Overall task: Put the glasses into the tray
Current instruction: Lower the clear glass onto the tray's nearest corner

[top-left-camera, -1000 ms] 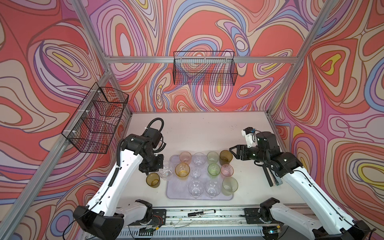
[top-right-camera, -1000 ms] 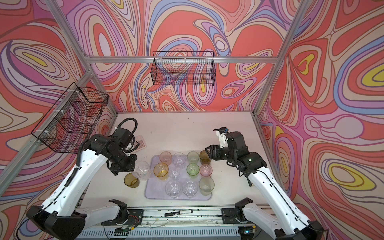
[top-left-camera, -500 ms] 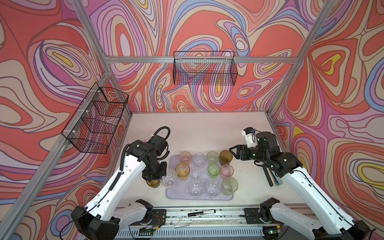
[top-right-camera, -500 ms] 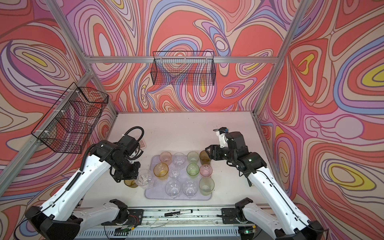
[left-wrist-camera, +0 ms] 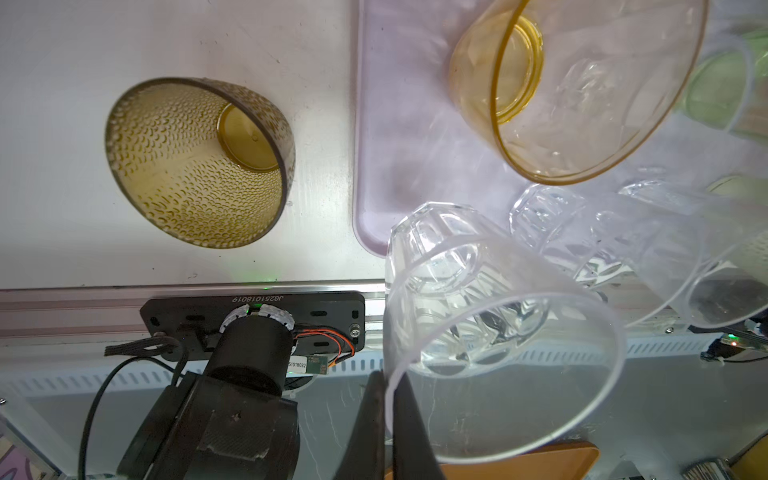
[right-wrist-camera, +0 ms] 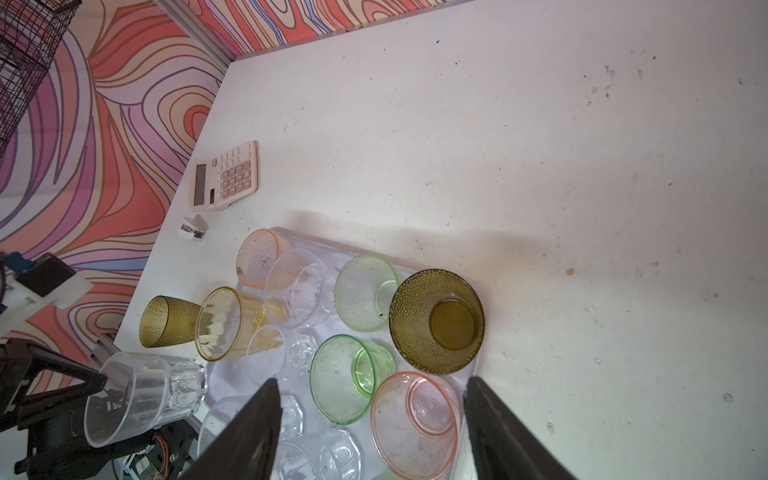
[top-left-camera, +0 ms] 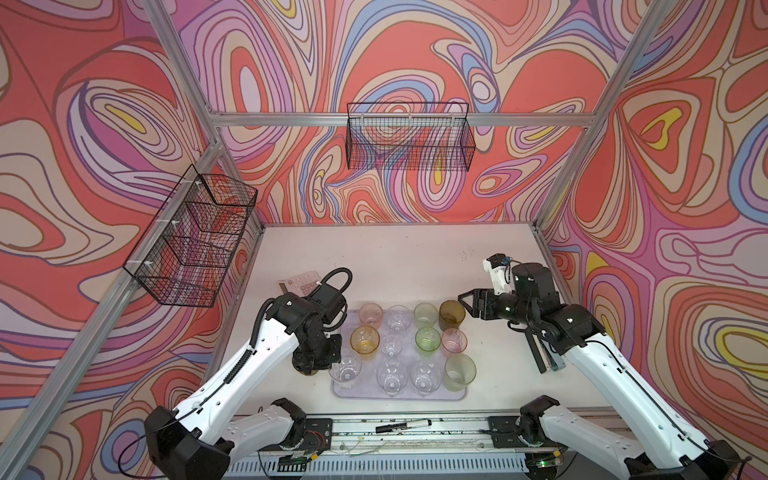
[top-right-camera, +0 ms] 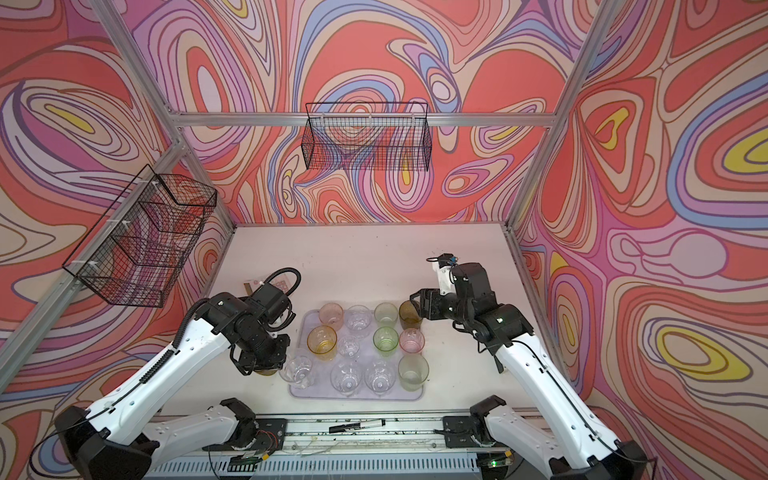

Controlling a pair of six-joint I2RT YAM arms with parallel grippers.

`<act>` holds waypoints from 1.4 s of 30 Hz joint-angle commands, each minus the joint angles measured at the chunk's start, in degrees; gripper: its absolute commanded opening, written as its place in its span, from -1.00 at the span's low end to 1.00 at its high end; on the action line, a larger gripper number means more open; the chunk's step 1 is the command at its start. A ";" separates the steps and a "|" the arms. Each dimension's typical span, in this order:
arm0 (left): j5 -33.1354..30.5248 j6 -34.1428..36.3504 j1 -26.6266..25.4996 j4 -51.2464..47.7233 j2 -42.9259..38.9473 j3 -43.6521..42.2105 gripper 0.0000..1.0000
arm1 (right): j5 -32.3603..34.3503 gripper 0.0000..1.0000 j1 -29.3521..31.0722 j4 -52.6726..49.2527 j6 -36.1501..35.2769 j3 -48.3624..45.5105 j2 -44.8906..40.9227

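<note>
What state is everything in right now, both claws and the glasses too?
left gripper: shut on the clear glass rim
clear glass: held by its rim at the tray corner
right gripper: open, holding nothing
olive-brown glass: upright on the table, outside the tray
tray: carries eleven upright glasses

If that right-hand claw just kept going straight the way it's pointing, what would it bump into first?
Most likely the olive-brown dimpled tumbler at the corner of the pale lavender tray, just ahead of the open right gripper; its height is unclear.
</note>
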 commanded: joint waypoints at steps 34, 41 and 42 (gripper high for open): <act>2.45 -6.69 -5.65 13.08 1.31 -11.27 -1.00 | -0.04 0.45 -0.16 0.62 0.76 -1.12 -0.44; 3.02 -7.04 -5.82 15.30 1.96 -12.62 -1.00 | -0.07 0.45 -0.17 0.69 0.82 -1.29 -0.44; 3.04 -7.12 -5.89 15.53 2.05 -12.86 -1.00 | -0.03 0.45 -0.21 0.67 0.80 -1.36 -0.44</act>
